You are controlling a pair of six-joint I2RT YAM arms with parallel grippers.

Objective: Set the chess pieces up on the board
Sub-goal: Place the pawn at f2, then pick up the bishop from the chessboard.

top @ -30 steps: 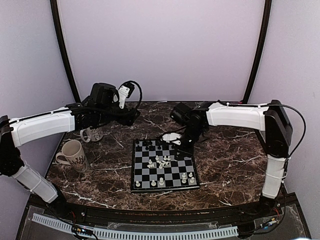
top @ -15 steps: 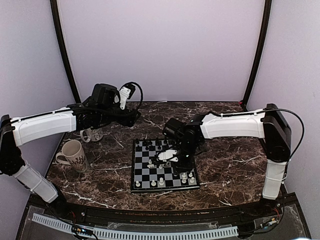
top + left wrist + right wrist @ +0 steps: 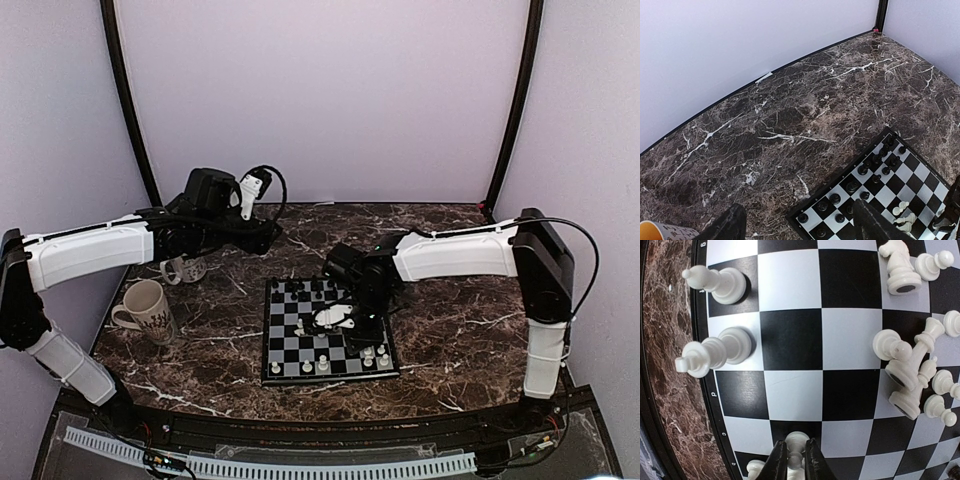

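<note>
My left gripper (image 3: pixel 799 205) hangs at 11 o'clock off the board (image 3: pixel 284 350), fingers spread wide and holding nothing. I see little risk there unless it sinks onto the black men (image 3: pixel 867 170).

My right gripper (image 3: pixel 796 452) pinches a white pawn (image 3: pixel 797 436) near the board's close rim, about 5 o'clock of its middle. The man is tiny and smooth, so I judge it may twist or pop free on release, or land across two squares. A white man (image 3: pixel 756 471) just beside it at 8 o'clock could be tipped as my finger spreads. The tumbled heap (image 3: pixel 912 365) at 10 o'clock could be swept by my wrist.

**Count**
- two mugs (image 3: pixel 148 308) (image 3: pixel 184 268)
- one board
- four whites upright in my right wrist view, counting mine
- roughly nine in the heap
- two rows of black men, too small for a sure count
</note>
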